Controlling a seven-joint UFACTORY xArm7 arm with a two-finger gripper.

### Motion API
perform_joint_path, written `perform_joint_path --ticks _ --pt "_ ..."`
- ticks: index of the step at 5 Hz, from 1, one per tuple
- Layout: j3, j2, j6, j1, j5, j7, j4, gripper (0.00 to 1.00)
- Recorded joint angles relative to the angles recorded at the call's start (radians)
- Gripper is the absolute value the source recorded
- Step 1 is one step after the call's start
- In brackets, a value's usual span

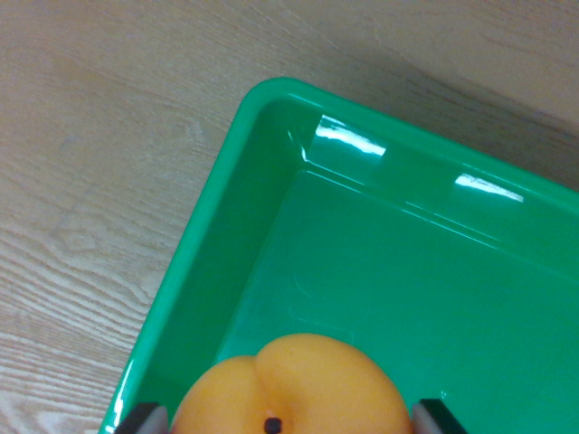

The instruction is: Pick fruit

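Orange and smooth-skinned, a peach-like fruit fills the bottom centre of the wrist view, its cleft running up from a dark stem spot near the lower edge. My gripper brackets it: one grey fingertip shows at lower left, the other at lower right, each just beside a flank of the fruit. The pads press the skin and hold the fruit; the jaws are spread about as wide as the fruit itself.

I judge it light, rounded and a little slick, probably a firm plastic replica, so a hold across the widest part, square to the cleft, should keep it from squirting out.

Beneath and behind it lies a glossy green tray, its rounded corner at upper centre, the visible floor bare. Pale wood-grain tabletop spreads across the left and top of frame.
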Motion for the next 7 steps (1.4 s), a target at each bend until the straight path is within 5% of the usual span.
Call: perform_joint_path --ticks 7 --pt "-0.001 -0.045 0.13 -0.0021 0.0032 0.001 0.085 1.0"
